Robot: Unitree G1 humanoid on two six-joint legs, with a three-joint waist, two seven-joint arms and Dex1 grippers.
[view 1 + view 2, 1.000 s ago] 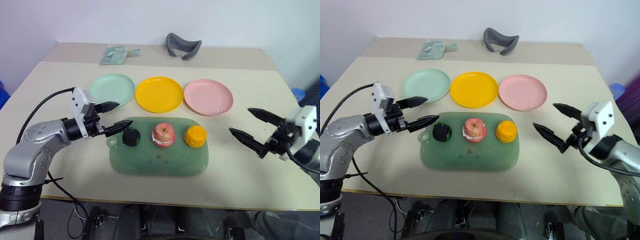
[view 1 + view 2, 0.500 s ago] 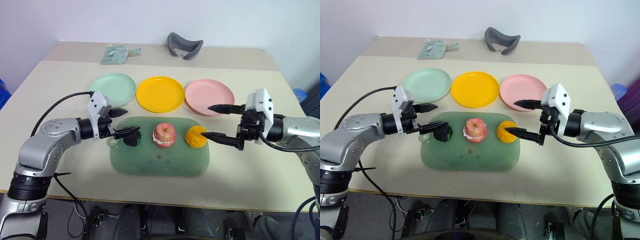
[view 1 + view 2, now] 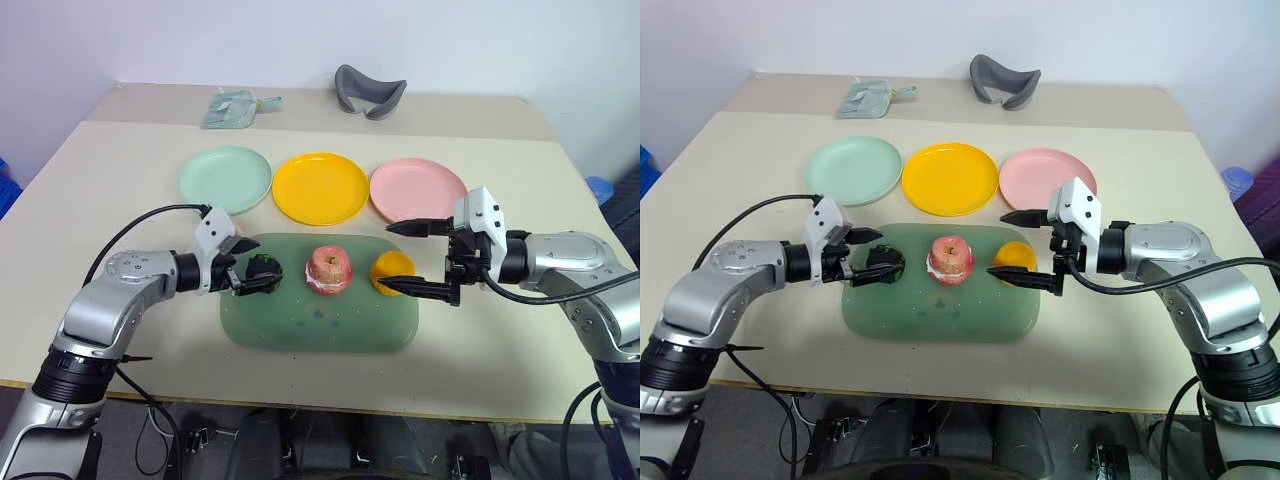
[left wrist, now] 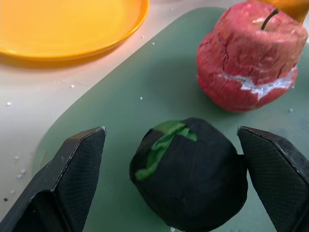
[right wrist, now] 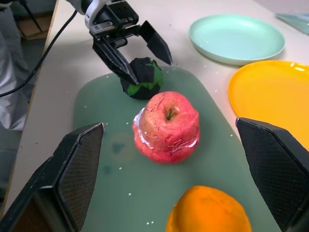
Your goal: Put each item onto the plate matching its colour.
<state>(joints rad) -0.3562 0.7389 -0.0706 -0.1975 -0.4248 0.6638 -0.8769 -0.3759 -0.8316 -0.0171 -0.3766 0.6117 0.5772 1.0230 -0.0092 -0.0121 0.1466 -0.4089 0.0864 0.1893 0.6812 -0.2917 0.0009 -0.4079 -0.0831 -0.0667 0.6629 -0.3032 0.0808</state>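
Lying on one tray (image 3: 300, 335): three items (image 3: 329, 270); three plates (image 3: 319, 187) beyond; both grippers' fingers (image 4: 72, 164) apart.

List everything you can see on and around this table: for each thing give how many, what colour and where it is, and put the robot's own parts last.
Table: one, beige, under everything.
Plates: three in a row behind the tray; mint green plate on the robot's left, yellow plate in the middle, pink plate on the right.
Tray: one, green, near the table's front.
Lumpy piece: one, black and green, on the tray's left end.
Apple: one, pink-red, middle of the tray.
Round fruit: one, orange-yellow, on the tray's right end.
Curved object: one, grey, far edge.
Flat packet: one, pale green, far edge.
Left gripper: black fingers, open around the lumpy piece.
Right gripper: black fingers, open near the round fruit.
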